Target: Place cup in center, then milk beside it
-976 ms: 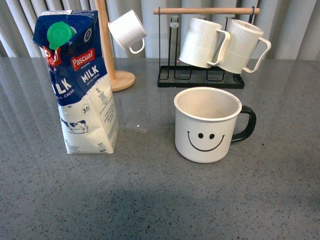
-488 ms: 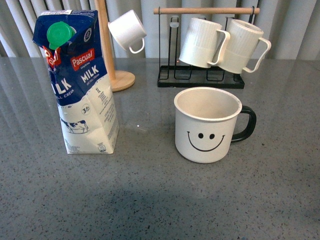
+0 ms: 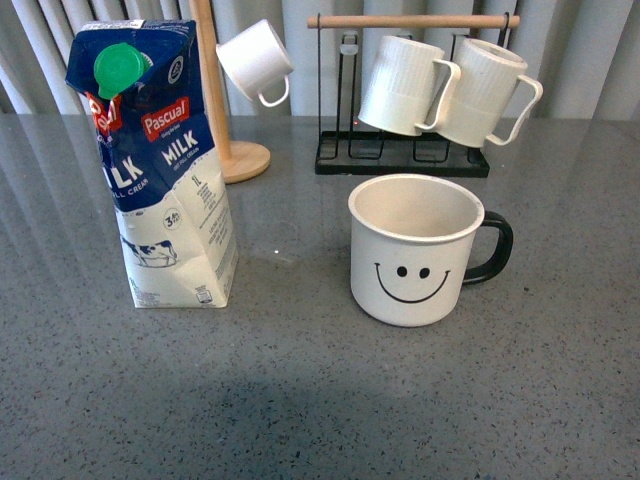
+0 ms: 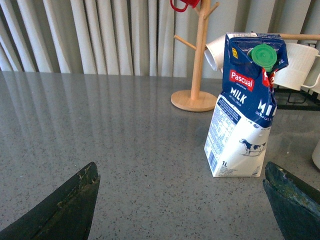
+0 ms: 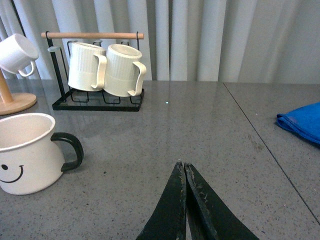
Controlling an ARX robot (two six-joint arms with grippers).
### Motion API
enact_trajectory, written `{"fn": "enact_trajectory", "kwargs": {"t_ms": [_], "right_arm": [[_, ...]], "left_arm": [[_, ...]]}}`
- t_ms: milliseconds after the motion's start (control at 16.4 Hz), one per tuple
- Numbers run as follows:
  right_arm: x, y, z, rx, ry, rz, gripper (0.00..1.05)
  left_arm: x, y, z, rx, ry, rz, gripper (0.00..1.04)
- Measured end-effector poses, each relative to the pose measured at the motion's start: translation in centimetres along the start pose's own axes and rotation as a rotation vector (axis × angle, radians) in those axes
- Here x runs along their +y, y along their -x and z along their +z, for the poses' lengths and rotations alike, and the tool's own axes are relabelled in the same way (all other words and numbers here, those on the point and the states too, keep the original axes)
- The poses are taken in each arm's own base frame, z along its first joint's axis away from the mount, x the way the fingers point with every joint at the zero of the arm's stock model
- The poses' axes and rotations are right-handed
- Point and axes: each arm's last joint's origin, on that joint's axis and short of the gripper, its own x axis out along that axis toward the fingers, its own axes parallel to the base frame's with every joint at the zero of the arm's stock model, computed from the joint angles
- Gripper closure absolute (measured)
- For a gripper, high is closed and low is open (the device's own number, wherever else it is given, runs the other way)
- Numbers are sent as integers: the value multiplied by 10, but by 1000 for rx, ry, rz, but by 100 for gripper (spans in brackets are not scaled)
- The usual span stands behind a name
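Right now the wide white mug with a black smiley face and black handle [image 3: 410, 265] stands upright on the grey speckled desk [image 3: 320, 400]. It sits a little right of the middle of the front view, its handle pointing to the robot's right. The tall blue-and-white Pascual milk carton with a round green cap [image 3: 165, 180] stands upright to the left of the mug, apart from it, with bare desk between them. Behind them, a pale wooden mug tree [image 3: 215, 100] carries a small plain white cup [image 3: 255, 62]. Beside the tree, a black wire rack with a wooden bar [image 3: 400, 160] holds a pair of ribbed white mugs [image 3: 405, 90] side by side. In the left wrist view the left tool [image 4: 181, 170] is released, its two dark fingers [image 4: 70, 205] spread far apart above the desk, the carton ahead of it. In the right wrist view the right tool [image 5: 184, 170] is clenched, its tips pressed together without grasping anything. The mug stands off to one side of it and a blue cloth [image 5: 302, 122] lies on the desk to the other.
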Motion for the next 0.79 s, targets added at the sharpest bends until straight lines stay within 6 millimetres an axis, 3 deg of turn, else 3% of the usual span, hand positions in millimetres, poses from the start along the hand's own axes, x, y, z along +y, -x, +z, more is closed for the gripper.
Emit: {"fn": "enact_trajectory", "kwargs": {"t_ms": [793], "right_arm": [[0,20,-4,16,-2,3,103]], "left_arm": [[0,0,0,-1,0,0,7]]}}
